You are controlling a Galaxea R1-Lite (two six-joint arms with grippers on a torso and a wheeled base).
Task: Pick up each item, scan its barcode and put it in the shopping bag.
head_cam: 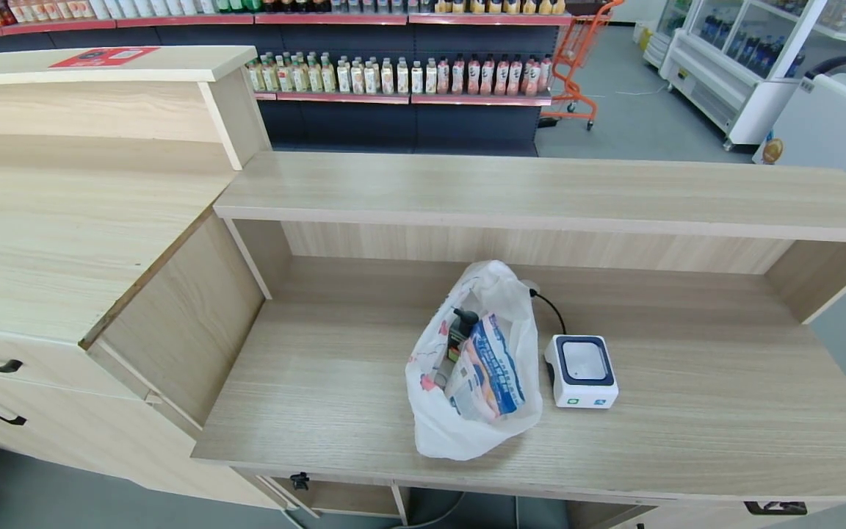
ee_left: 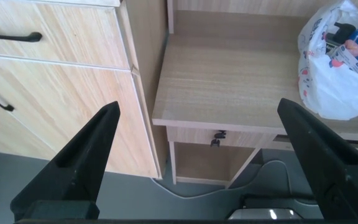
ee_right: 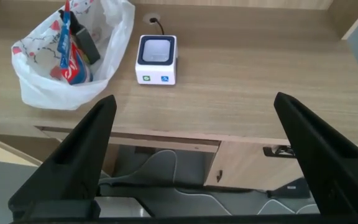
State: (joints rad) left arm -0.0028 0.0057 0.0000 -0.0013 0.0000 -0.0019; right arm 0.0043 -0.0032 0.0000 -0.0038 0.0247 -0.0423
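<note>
from the head view i see the shopping bag (head_cam: 430, 411) on the surface (head_cam: 687, 426), just left of the scanner (head_cam: 581, 371), holding a packet (head_cam: 487, 367) and a dark bottle (head_cam: 461, 329). wrist views show my left gripper (ee_left: 197, 165) and right gripper (ee_right: 194, 165) released, empty, off the near edge.

- Bright, even light from overhead fell on the wooden counter (head_cam: 687, 426), and no hard shadows lay on it.
- The shopping bag (head_cam: 467, 433) and the scanner (head_cam: 582, 371) cast only faint, soft shadows at their bases.
- The recess under the upper shelf (head_cam: 540, 184) was slightly darker.
- Straight edges bowed toward the head view's borders.
- In the wrist views the spread left gripper (ee_left: 199, 104) and right gripper (ee_right: 194, 98) were dark, nearly featureless shapes against lit wood.
</note>
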